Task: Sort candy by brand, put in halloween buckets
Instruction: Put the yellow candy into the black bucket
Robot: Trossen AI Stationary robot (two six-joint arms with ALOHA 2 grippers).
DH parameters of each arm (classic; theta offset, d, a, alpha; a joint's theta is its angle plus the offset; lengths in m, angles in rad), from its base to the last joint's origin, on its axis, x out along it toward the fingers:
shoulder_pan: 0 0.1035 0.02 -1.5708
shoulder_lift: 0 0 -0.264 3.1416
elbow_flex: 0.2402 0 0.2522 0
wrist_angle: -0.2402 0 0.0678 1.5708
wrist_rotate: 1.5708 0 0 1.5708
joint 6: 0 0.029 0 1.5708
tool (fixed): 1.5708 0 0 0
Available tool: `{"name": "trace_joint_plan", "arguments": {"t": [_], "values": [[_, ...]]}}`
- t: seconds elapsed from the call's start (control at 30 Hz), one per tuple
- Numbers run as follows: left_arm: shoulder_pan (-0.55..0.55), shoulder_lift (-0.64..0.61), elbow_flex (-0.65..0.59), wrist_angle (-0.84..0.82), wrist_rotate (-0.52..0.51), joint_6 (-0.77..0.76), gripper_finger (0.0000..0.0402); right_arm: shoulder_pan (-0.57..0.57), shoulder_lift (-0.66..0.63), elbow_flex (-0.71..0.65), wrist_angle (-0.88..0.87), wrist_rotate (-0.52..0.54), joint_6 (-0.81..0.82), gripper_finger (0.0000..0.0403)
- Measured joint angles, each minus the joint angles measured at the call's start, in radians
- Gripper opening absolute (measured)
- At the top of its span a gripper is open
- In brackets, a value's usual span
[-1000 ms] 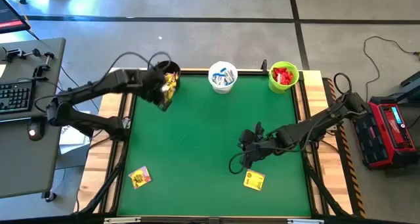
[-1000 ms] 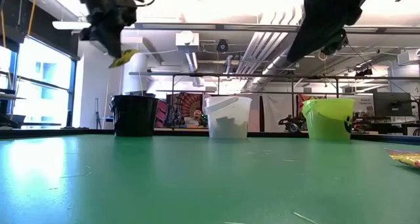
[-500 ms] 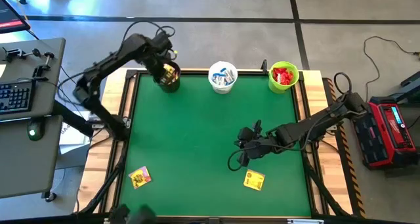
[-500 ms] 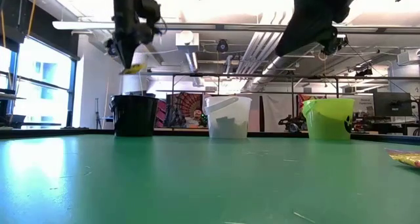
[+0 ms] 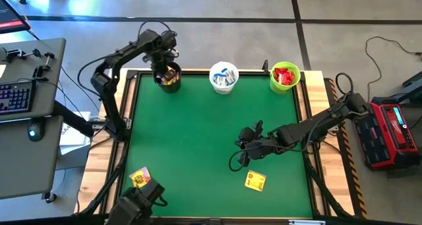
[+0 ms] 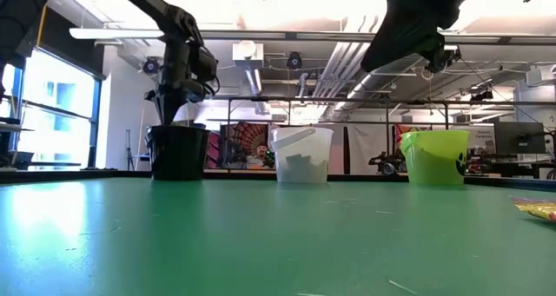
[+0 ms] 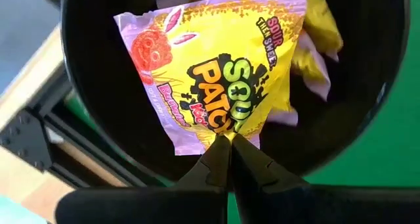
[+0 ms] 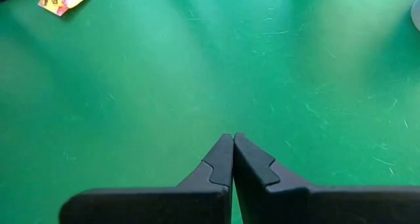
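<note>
I have the left gripper (image 7: 230,140) poised directly over the small round black plastic bucket (image 5: 167,79) at the far left corner of the green table (image 5: 198,139), its fingers pinched tight on the lower edge of a flat yellow wrapped candy packet (image 7: 220,66) that hangs inside the bucket's mouth above other yellow packets, so that on release it should drop in with its own brand. The right gripper (image 8: 233,140) waits well above bare green felt toward the table's right side, its fingers pressed together on nothing, near a second yellow packet (image 5: 255,180) lying flat just in front of it. A third yellow packet (image 5: 140,177) lies alone near the front left corner. Along the far edge, the white plastic bucket (image 5: 223,78) holds slim white-and-blue packets and the lime green bucket (image 5: 285,77) holds red ones. By my judgement the sort is close to finished, with only the yellow pieces left out on the table.
</note>
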Motion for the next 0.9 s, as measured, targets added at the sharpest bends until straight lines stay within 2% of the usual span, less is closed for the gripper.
{"name": "trace_joint_plan", "arguments": {"t": [0.27, 0.7, 0.9], "values": [[0.000, 0.015, 0.001, 0.113, 0.008, 0.005, 0.0004, -0.017, 0.000, 0.000, -0.001, 0.004, 0.000, 0.0000], [0.007, 0.015, 0.001, 0.115, 0.010, 0.033, 0.0111, -0.052, 0.000, 0.000, -0.008, 0.007, 0.000, 0.0000], [-0.003, 0.015, 0.001, 0.161, 0.049, 0.085, 0.0109, -0.052, 0.000, 0.000, -0.008, 0.040, 0.000, 0.0000]]}}
